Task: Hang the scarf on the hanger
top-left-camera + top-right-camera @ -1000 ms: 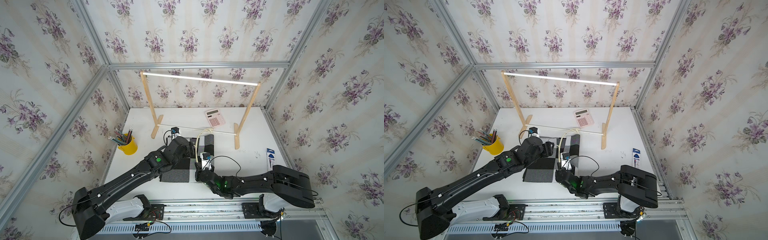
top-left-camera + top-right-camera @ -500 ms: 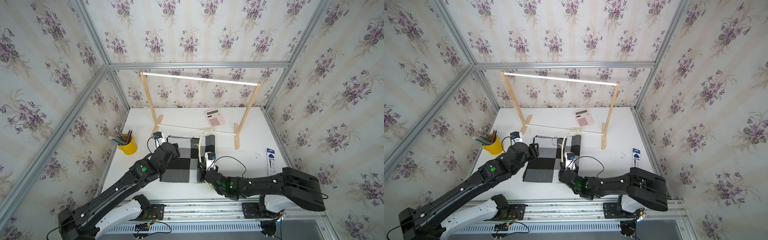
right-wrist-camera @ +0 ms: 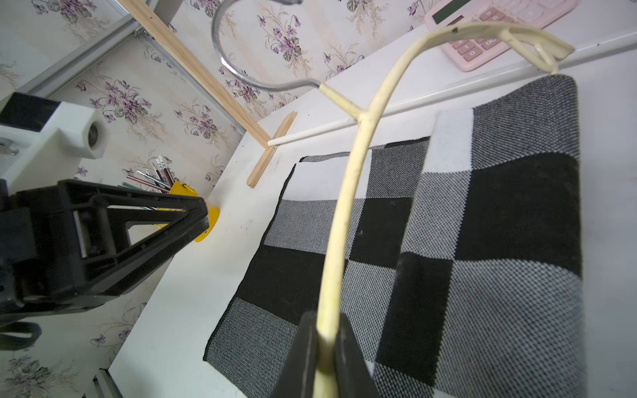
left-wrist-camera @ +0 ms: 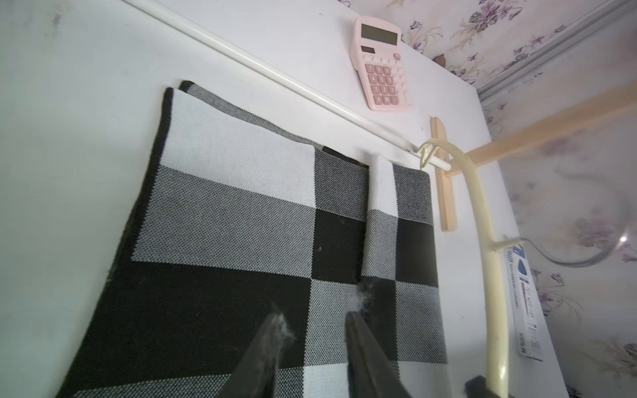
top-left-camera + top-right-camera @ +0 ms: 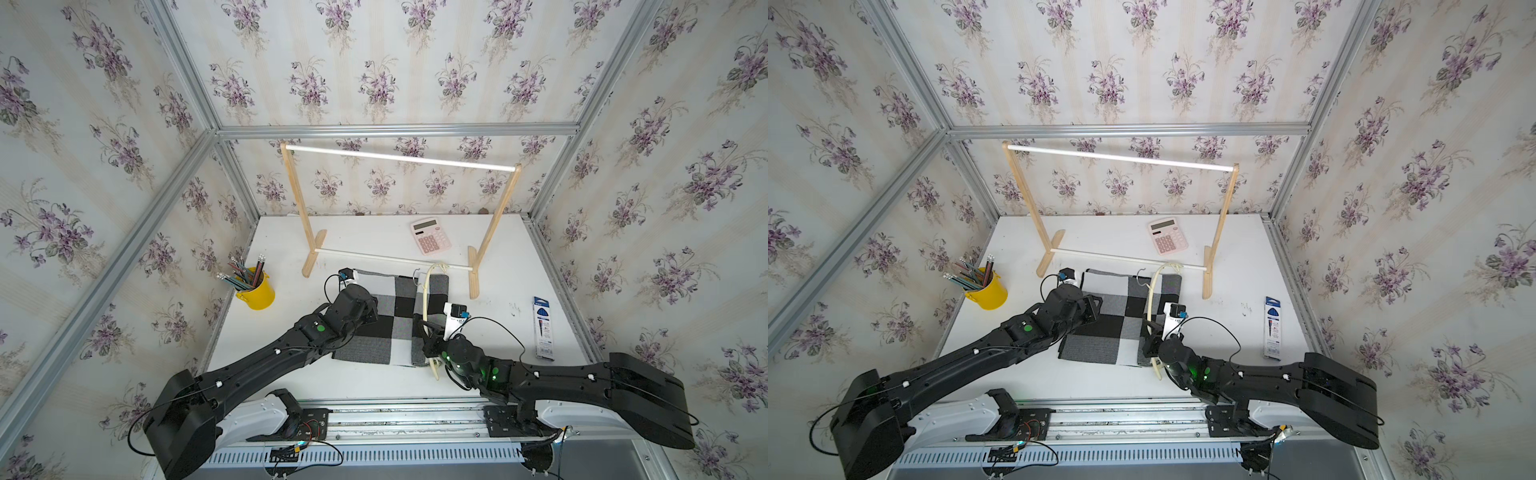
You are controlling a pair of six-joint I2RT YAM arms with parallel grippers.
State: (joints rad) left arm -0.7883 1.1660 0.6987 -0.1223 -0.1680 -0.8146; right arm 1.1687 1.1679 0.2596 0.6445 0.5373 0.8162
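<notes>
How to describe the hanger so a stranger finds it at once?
Find the tall wooden rack on the table. In front lies the checkered scarf; over its right part the right gripper holds the hanger. Only it is a thin cream arch with a metal hook.

Right hand (image 5: 427, 331) grips hanger (image 5: 424, 291) over scarf (image 5: 386, 309); calculator (image 5: 431, 237) beyond rack (image 5: 297, 199).

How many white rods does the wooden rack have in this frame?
2. The upper rod spans the tops of the wooden rack's uprights. The lower rod runs low between its feet, just behind the scarf. None appears hidden.
</notes>
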